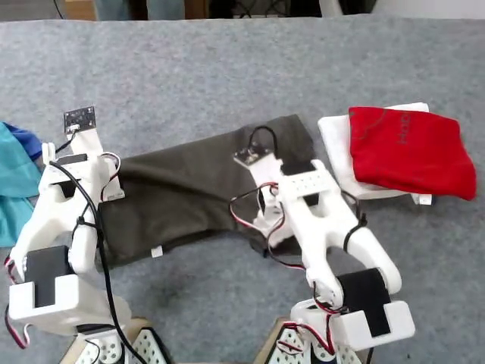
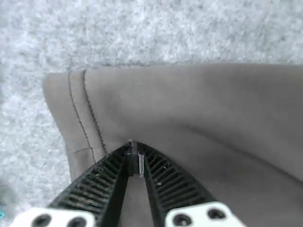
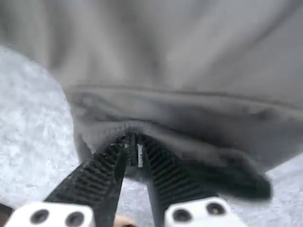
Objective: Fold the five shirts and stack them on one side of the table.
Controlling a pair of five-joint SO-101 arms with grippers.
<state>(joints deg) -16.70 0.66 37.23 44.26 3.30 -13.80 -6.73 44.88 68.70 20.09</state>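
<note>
An olive shirt [image 1: 197, 182] lies spread at the centre of the grey table [image 1: 227, 68]. The left gripper [image 2: 134, 151] is pinched tight on its left edge and the right gripper [image 3: 134, 144] is closed on its bunched near-right hem. At right, 1 folded red shirt [image 1: 409, 152] rests on a white shirt [image 1: 337, 144]. A teal shirt [image 1: 15, 182] lies at the left edge.

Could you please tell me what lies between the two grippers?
The olive shirt lies spread between them, as the high view shows. The left gripper and the right gripper are each shut on it.
</note>
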